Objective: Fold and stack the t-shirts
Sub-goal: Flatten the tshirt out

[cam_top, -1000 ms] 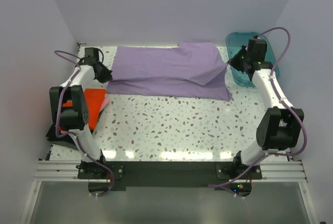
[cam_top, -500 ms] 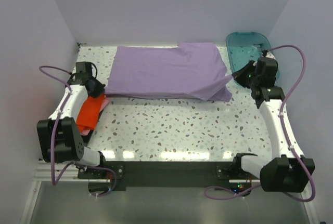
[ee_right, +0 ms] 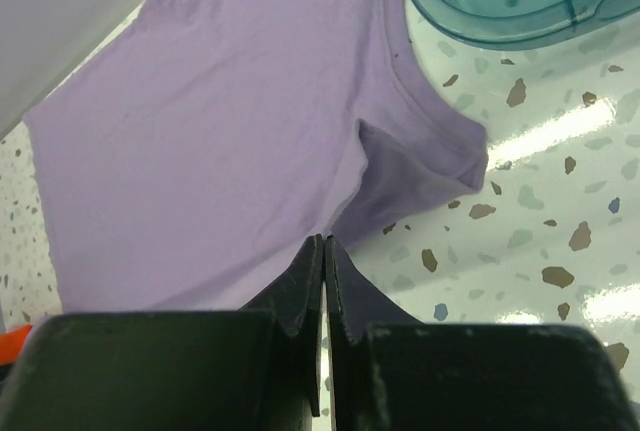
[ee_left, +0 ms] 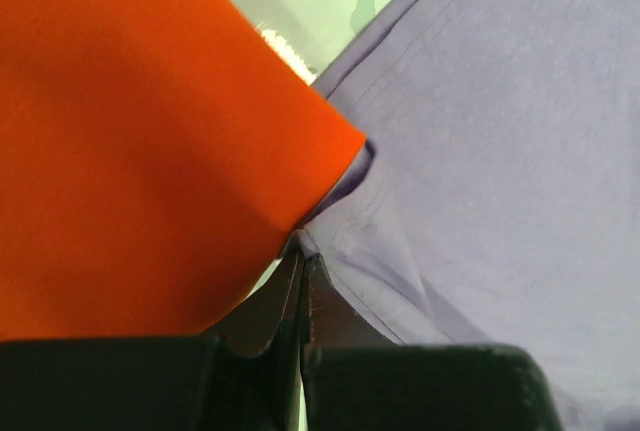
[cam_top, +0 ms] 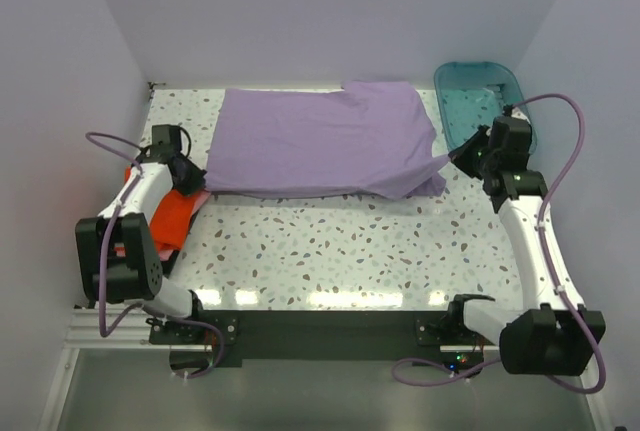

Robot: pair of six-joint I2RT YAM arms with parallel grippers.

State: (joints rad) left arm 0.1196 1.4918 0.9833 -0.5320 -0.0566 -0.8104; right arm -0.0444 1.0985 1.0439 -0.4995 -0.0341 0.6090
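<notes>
Nothing legible in any view: no text, labels, brands, numbers or signs.

Bright even light, glare on table (cam_top: 330, 296); soft shadows

We've got both arms reaching forward and outward, black two-finger left hand (cam_top: 188, 176) and right hand (cam_top: 462, 154) pinched closed.
</notes>
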